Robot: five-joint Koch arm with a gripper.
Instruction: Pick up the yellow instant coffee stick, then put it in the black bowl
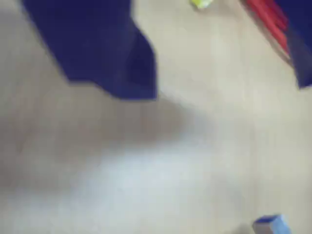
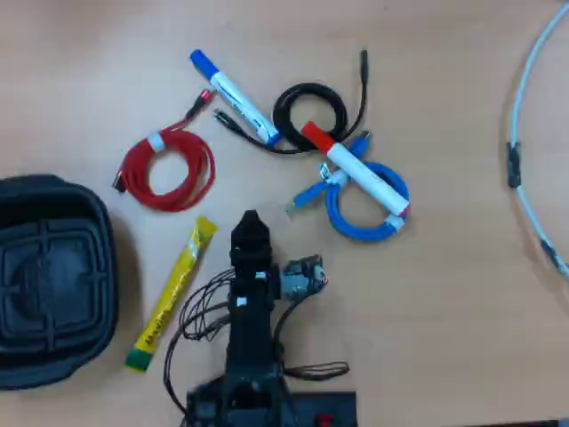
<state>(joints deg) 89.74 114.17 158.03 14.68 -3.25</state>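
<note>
**Coffee stick on the table beside the arm, bowl off to the side**

We see the yellow instant coffee stick lying flat on a pale wooden table, set on a slant in the overhead view: its green end points toward the lower edge of the picture, its yellow end toward the red coiled cable. It is long, thin and flat, with small dark print along its length. Nothing touches it.

Taking the stick as our landmark, the black bowl sits just to its left in the overhead view, apart from it, with a ribbed cross pattern on its bottom. To the right of the stick stands the arm, its gripper near the stick's yellow end but not over it. We cannot tell how far the jaws stand apart; nothing seems to be held.

Farther from the stick, beyond the red cable, lies a white marker with a blue cap, then a coiled black cable, a white marker with a red cap and a blue coiled cable. A pale cable curves along the right edge.

The wrist view is blurred: we make out bare table, dark blue gripper parts and a small yellow-green scrap at the top edge.
</note>
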